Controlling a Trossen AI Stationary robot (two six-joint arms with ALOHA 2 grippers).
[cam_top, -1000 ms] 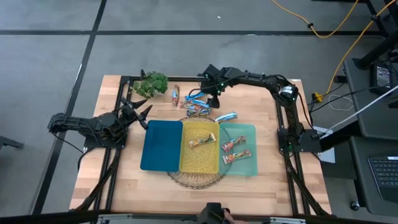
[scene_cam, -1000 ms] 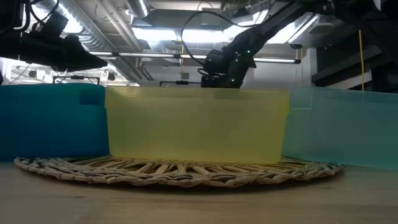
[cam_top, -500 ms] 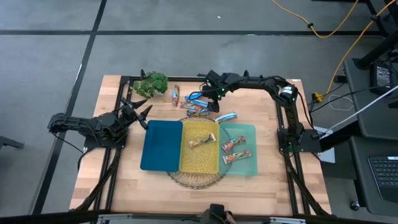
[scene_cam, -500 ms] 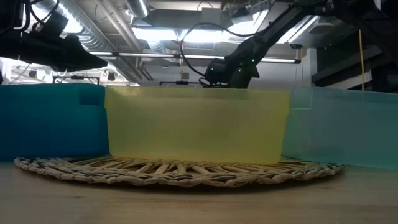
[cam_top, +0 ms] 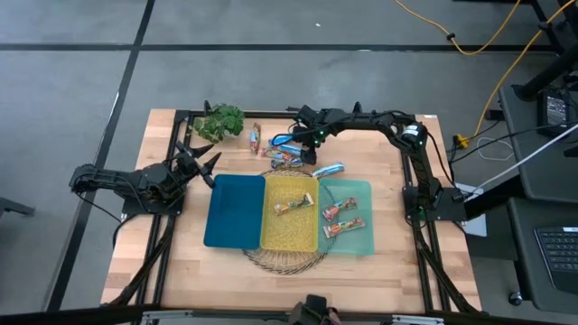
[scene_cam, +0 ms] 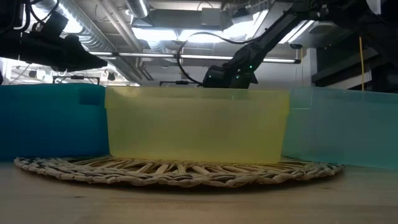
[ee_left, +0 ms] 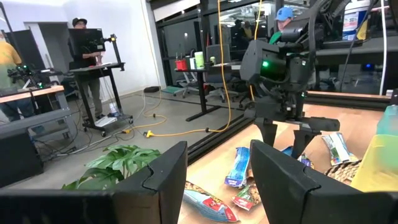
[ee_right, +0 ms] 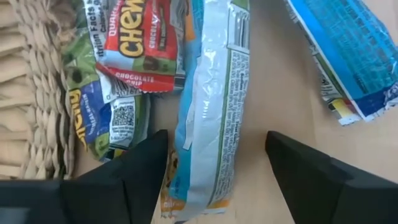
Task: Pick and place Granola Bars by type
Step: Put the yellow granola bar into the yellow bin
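The granola bars lie in a loose pile on the table's far half, beyond the trays. My right gripper is down over this pile and open. In the right wrist view its fingers stand on either side of a blue-white bar lying flat on the wood, and no touch shows. A red bar and another blue bar lie beside it. The yellow tray holds one bar, the teal tray two red-orange bars. My left gripper waits open at the left, above the table.
The blue tray, yellow tray and teal tray stand side by side on a wicker mat. A single blue bar lies by the teal tray, another bar beside the green plant. People stand in the room behind.
My right gripper has come down from above the pile to just over the table, drifting slightly toward the near edge, and now stands around the blue-white bar. The bars have stayed where they were.
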